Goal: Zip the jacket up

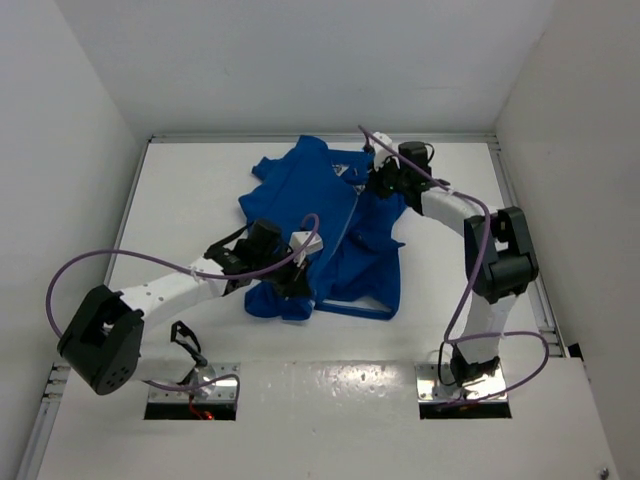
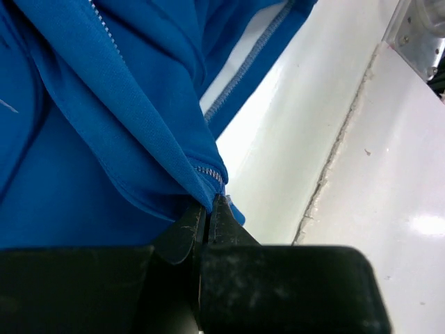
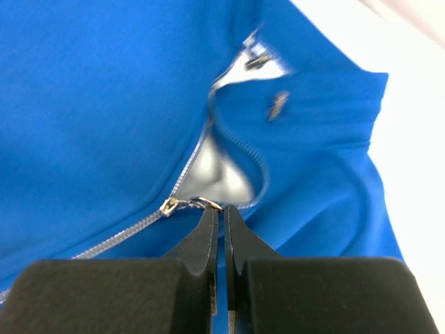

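The royal blue jacket [image 1: 335, 215] lies crumpled in the middle of the white table, collar toward the back. My left gripper [image 1: 292, 272] is shut on the jacket's bottom hem at the lower end of the zipper [image 2: 208, 174]; in the left wrist view the gripper [image 2: 208, 209] pinches blue fabric [image 2: 104, 139]. My right gripper [image 1: 379, 182] is near the collar. In the right wrist view the gripper [image 3: 223, 211] is shut on the metal zipper pull [image 3: 203, 204], just right of the slider [image 3: 169, 207]. The zipper is closed below the slider. Above it, white lining [image 3: 219, 174] shows.
White walls enclose the table on the left, back and right. Purple cables [image 1: 150, 262] loop from both arms. A seam [image 2: 334, 160] divides the table surface near the front, with a metal mount [image 2: 421, 31] beyond it. The right arm's elbow [image 1: 505, 255] stands right of the jacket.
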Motion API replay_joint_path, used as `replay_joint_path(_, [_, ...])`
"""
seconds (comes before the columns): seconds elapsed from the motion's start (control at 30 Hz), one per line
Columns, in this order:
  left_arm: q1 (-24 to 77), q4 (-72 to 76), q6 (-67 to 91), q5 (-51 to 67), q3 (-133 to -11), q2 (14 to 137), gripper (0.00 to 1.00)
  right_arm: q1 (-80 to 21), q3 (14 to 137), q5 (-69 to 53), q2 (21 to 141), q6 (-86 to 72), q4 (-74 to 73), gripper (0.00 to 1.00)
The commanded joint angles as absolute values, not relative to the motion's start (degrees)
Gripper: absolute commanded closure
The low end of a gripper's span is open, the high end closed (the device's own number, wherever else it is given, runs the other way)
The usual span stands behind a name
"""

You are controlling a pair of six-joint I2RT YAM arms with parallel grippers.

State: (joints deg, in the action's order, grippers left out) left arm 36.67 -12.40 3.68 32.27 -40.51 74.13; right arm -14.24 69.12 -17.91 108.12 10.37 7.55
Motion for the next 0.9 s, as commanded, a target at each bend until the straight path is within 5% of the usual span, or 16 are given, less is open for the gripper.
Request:
replay_joint_path(0.0, [38.06,-21.96,-3.93,33.14,-44.38,72.25,1.00,-11.60,76.28,-11.34,110.21,10.55,10.37,1.00])
replay_joint_path(0.47, [30.33,-37.17,-29.70,22.06,-45.44,58.81,1.00,-4.84,91.49,-7.39,121.90,9.32,6.15,1.00])
replay_joint_path(0.87, [15.83,-35.08,-20.05,5.90,-41.84,55.62,1.00,-0.26,92.73,-3.52,122.61,12.30,7.03,1.00])
